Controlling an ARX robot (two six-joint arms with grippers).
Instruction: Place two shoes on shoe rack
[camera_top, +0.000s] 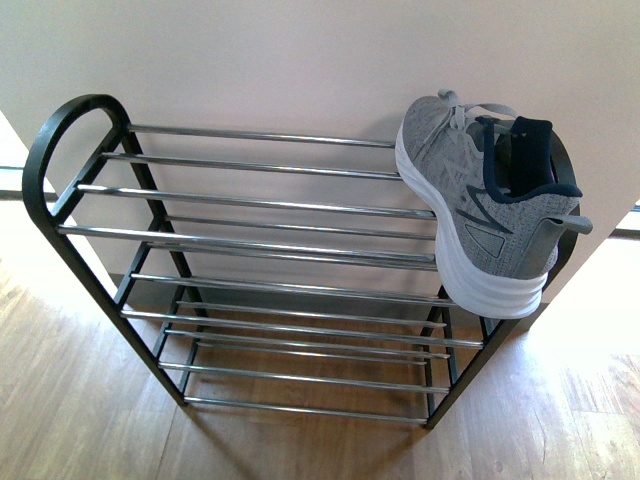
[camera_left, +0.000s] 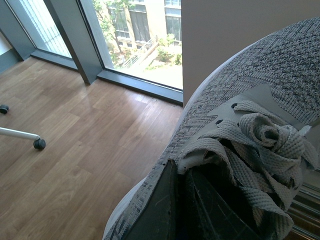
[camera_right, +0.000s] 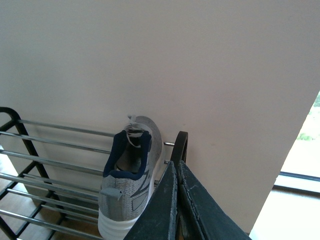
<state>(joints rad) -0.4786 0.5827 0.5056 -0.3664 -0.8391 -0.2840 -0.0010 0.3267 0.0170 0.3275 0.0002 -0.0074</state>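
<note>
Rack (camera_top: 270, 206) — one racked shoe (camera_top: 478, 222), one held shoe (camera_left: 280, 65)

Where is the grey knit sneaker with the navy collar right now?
Front view: the grey knit sneaker sits on the top tier of the chrome-rod shoe rack, at its right end, toe toward the wall.
</note>
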